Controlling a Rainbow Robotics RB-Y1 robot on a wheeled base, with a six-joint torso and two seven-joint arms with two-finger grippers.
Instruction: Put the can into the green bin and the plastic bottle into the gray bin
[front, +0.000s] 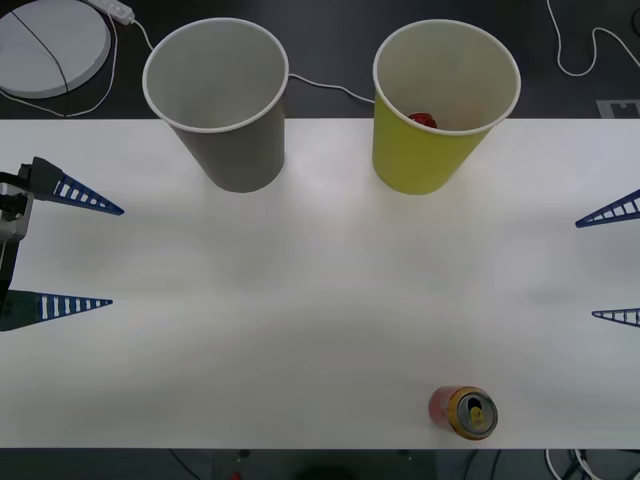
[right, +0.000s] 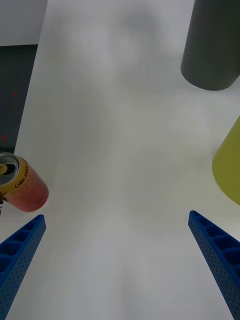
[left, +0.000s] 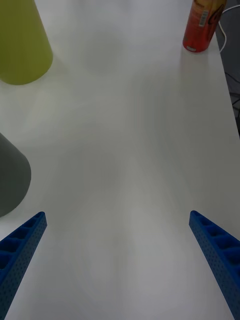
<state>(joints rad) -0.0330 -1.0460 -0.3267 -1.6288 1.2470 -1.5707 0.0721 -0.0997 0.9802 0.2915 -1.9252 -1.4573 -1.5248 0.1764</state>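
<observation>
The can (front: 463, 411) near the table's front edge looks like shiny metal, gold top catching the light. Both bins at the back edge look like matt paper, the gray bin (front: 222, 100) and the green bin (front: 432, 105) alike. Table (front: 300, 300) is smooth white with a soft sheen. Gripper fingers (left: 20, 250) are ribbed, perforated blue plastic.

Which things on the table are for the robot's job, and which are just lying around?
For the job:
- the can, standing near the table's front edge
- the green bin, with something red inside
- the gray bin

Just lying about:
- the white round disc behind the table
- the white cables behind the table
</observation>
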